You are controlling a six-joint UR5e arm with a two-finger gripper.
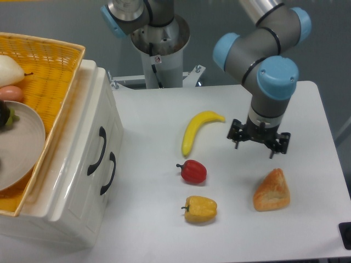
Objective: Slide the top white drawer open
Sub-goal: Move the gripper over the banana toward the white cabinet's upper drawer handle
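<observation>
Top drawer closed; gripper above the table, well apart from the cabinet.

The glossy cream-white plastic top drawer (82, 143), with one curved black handle, sits flush in the cream-white cabinet (60, 211) at the left edge of the white table (148, 230), directly above the lower white drawer (98, 183), which carries a matching handle. On the cabinet rests a yellow wicker basket (49, 60) holding a grey plate (22, 143). The black two-finger gripper (259, 143) hangs above the table far to the right of the cabinet, fingers pointing down and spread, holding nothing. Between cabinet and gripper lie a yellow banana (196, 129), a red bell pepper (192, 171) and a yellow bell pepper (201, 209). A triangular brown bread piece (272, 190) lies on the gripper's near side.
</observation>
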